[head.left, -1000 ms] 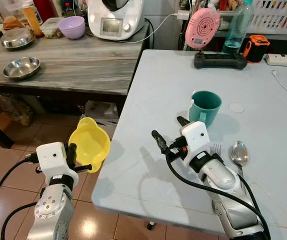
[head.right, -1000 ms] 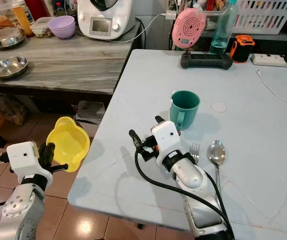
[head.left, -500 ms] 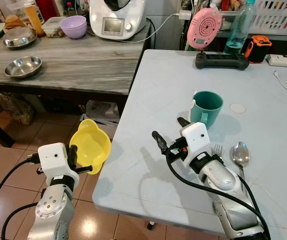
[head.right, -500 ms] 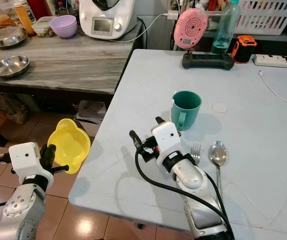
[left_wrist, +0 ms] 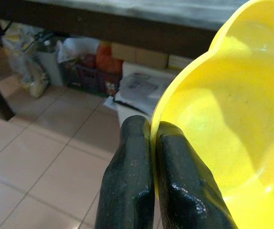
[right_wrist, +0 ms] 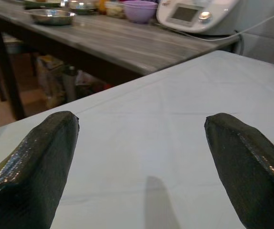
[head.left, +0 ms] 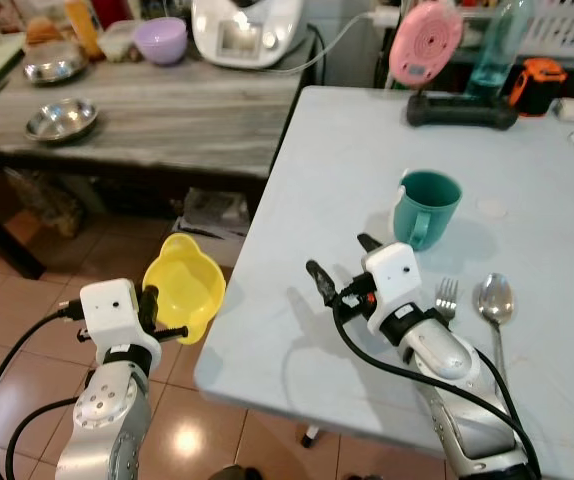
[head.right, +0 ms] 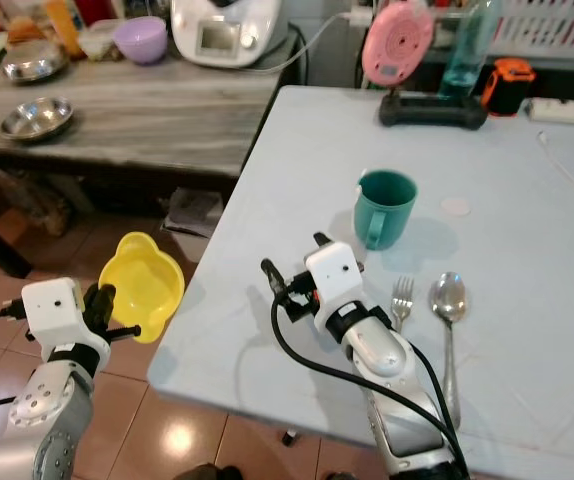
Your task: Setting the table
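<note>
A yellow bowl (head.left: 189,285) hangs tilted over the tiled floor, just off the left edge of the white table (head.left: 347,160). My left gripper (left_wrist: 151,126) is shut on its rim, one finger inside and one outside. My right gripper (head.left: 339,262) hovers low over the table's near left part, open, with nothing between its fingers (right_wrist: 36,157). A green mug (head.left: 425,205) stands upright just beyond it. A fork (head.left: 444,296) and a spoon (head.left: 494,300) lie side by side to the right of my right arm.
A wooden counter (head.left: 167,120) to the left carries steel bowls (head.left: 59,118), a purple bowl (head.left: 161,38) and a white appliance (head.left: 247,30). At the table's far edge stand a pink device (head.left: 425,42) and a bottle (head.left: 497,45). Bags lie under the counter.
The whole picture has shifted, so the camera moved. Both arms keep their pose, and the yellow bowl stays in my left gripper.
</note>
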